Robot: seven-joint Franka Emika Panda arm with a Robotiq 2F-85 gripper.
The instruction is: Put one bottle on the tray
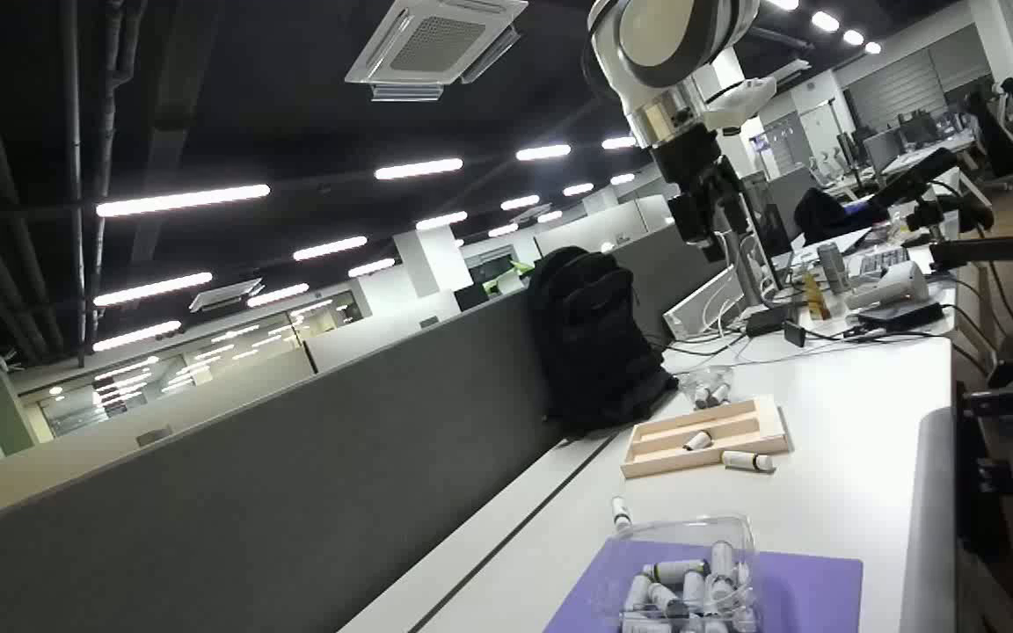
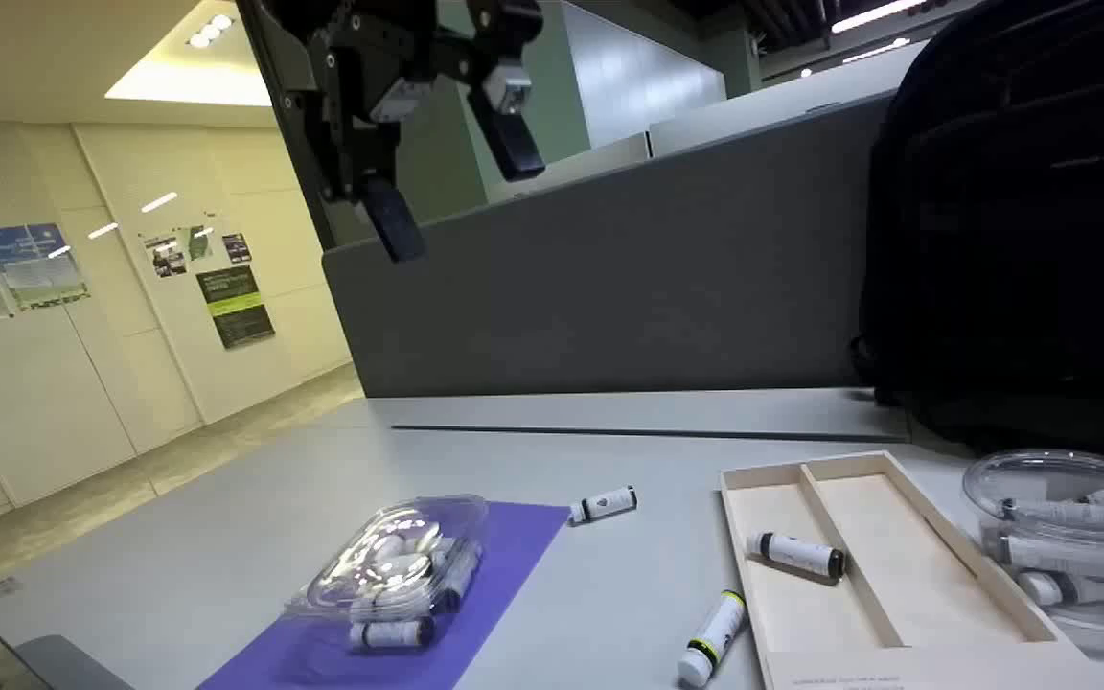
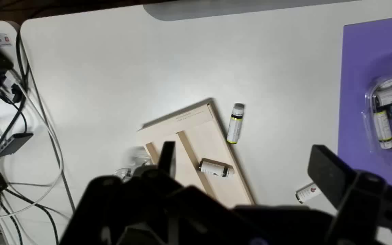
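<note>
The light tan wooden tray lies on the white table. A white-labelled bottle lies in one of its compartments. A bottle with yellow bands lies on the table beside the tray's long side. A third bottle lies between the tray and the purple mat, partly behind a finger in the wrist view. My gripper is open and empty, high above the table, its fingers wide apart.
A clear plastic container with several bottles sits on the purple mat. A round clear container with bottles stands beside the tray. A black backpack leans on the grey partition. Cables lie at the table's far end.
</note>
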